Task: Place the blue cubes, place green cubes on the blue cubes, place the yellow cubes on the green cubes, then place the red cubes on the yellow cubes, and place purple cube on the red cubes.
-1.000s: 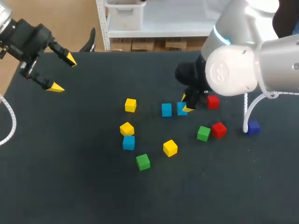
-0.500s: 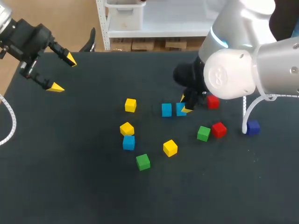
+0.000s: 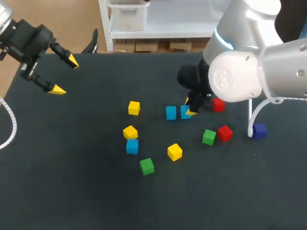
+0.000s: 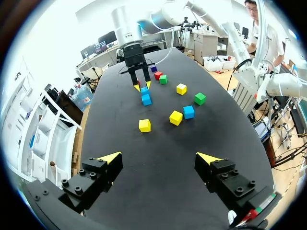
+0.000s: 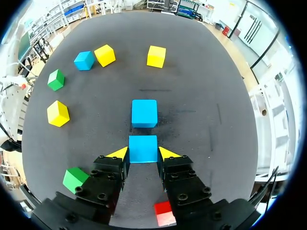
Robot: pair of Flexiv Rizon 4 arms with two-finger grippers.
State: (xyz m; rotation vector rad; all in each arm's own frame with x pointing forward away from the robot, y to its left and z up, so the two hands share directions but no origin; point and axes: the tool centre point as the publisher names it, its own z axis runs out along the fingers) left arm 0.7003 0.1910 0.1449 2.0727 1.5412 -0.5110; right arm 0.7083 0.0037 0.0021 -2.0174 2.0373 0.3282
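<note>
Head view shows eleven cubes on the black worktop [image 3: 86,191].

Blue, three:
- The gripped blue cube [image 3: 184,112] and the second blue cube [image 3: 171,113] lie side by side, just apart, about mid-worktop and slightly toward the far edge.
- The third blue cube [image 3: 132,146] lies closer to the near edge.

Green, two:
- The right green cube [image 3: 208,137] sits just beside the near red cube [image 3: 224,133].
- The near green cube [image 3: 147,166] lies closest of all to the near edge.

Yellow, three:
- The far yellow cube [image 3: 134,108] stands alone.
- The middle yellow cube [image 3: 130,132] is just beside the third blue cube.
- The near yellow cube [image 3: 174,152] lies between the two green cubes.

Red, two:
- The near red cube is noted above.
- The far red cube [image 3: 218,104] is partly hidden by the right arm.

Purple, one:
- The purple cube [image 3: 259,130] lies toward the right edge.

No cube is stacked on another.

The right gripper [image 3: 190,106] is down at the worktop. The right wrist view shows its yellow tips pinching the gripped blue cube from two sides.

The left gripper [image 3: 64,75] hangs over the far left corner with its fingers spread wide and nothing between them.
</note>
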